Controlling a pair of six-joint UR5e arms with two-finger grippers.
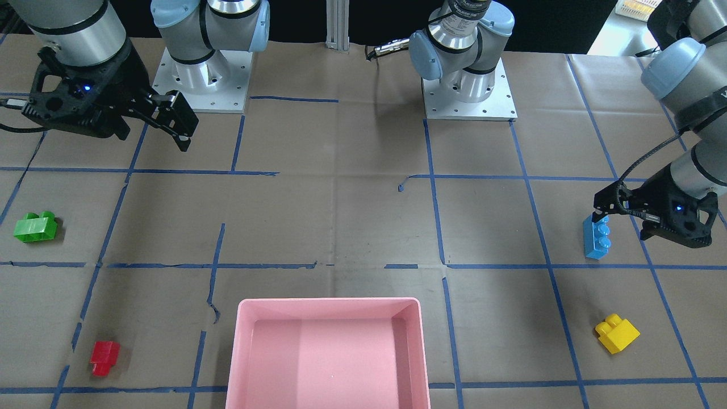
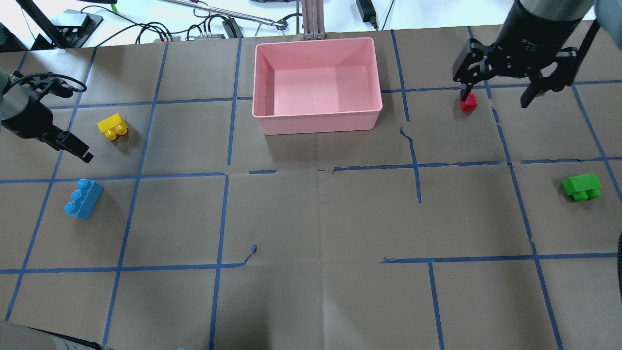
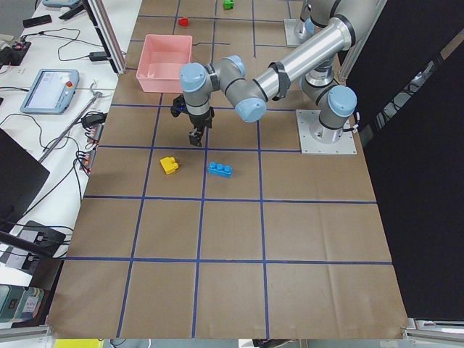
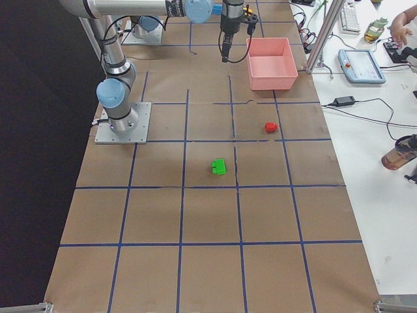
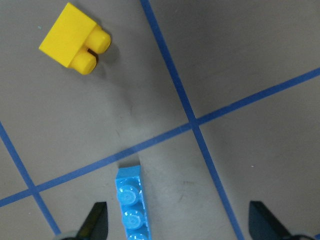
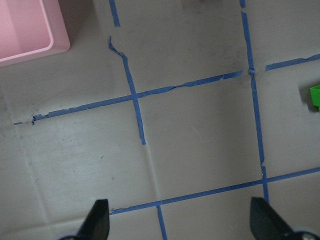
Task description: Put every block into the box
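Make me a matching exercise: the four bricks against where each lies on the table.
1. green brick
2. red brick
3. blue brick
4. yellow brick

A. robot's left half, nearer the box
B. robot's right half, farther from the box
C. robot's left half, farther from the box
D. robot's right half, nearer the box

Pairs: 1-B, 2-D, 3-C, 4-A

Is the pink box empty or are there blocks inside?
Empty. The pink box shows a bare floor, and the green block, red block, blue block and yellow block all lie outside it.
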